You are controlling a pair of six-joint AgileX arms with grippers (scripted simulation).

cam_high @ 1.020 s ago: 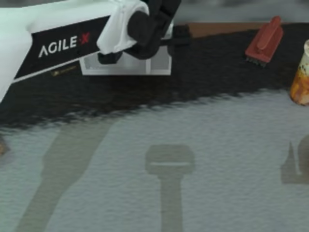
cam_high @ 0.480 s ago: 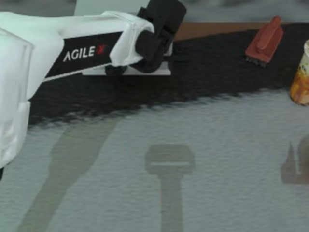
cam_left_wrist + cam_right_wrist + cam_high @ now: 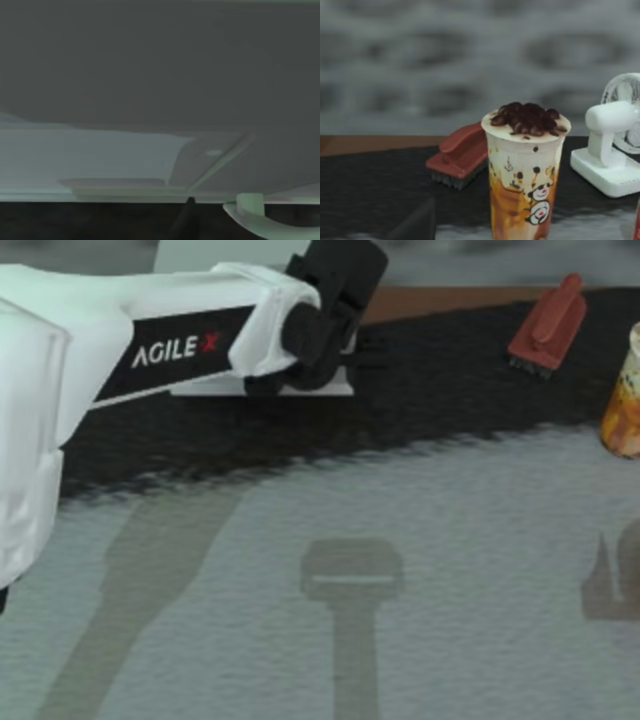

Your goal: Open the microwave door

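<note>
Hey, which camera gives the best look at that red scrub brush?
The right wrist view: the red scrub brush lies close behind the drink cup, handle and bristles both visible. The top view shows it smaller, near the table's far right edge. The left wrist view doesn't show it.

White arm (image 3: 130, 340), black band; silver-white microwave (image 3: 300, 386); red-brown brush (image 3: 547, 327); orange-cream cup (image 3: 525, 170), dark topping; white fan (image 3: 615, 145).

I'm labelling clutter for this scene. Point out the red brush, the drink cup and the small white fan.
red brush (image 3: 462, 155): right wrist view, on its red handle back.
drink cup (image 3: 525, 190): right wrist view, on its printed side wall.
small white fan (image 3: 610, 125): right wrist view, on its round motor housing.
</note>
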